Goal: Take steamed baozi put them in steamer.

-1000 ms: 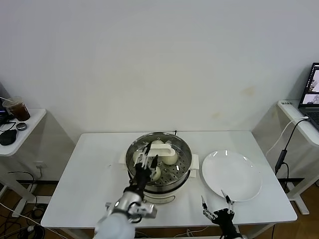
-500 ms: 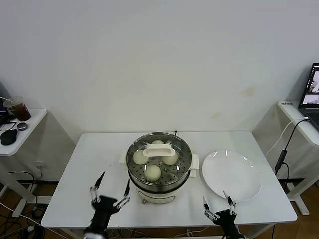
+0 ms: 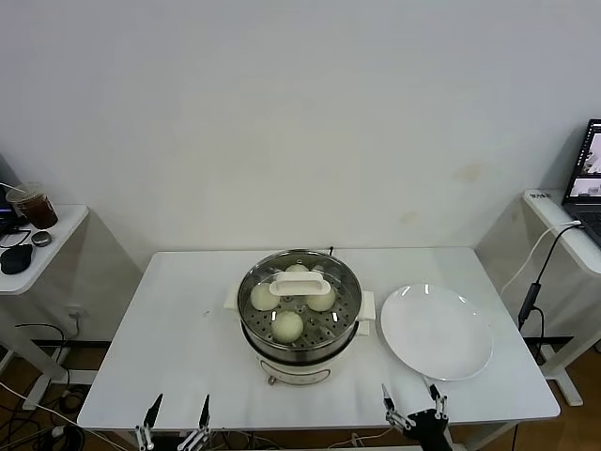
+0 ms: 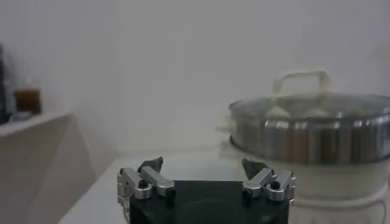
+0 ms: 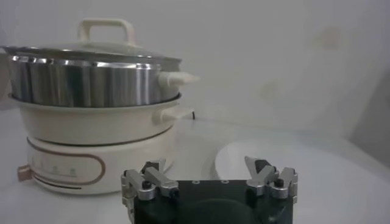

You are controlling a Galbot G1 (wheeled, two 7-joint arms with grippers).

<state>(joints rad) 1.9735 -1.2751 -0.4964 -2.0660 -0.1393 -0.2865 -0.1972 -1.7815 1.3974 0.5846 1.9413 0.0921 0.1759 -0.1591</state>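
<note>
Both arms cut off at head view's 6 o'clock edge; laptop (image 3: 590, 169) cropped at 3 o'clock; buns (image 4: 277, 112) blurred under lid (image 4: 311, 100).

Bright, even light in the head view; soft shadow under the steamer (image 3: 299, 315) at six o'clock. Glints on its steel wall. Both wrist views are hazy and soft.

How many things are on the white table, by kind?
Baozi: 4, inside the steamer
Steamer: 1
Glass lid: 1, on the steamer
White plate: 1
Total: 7
</note>
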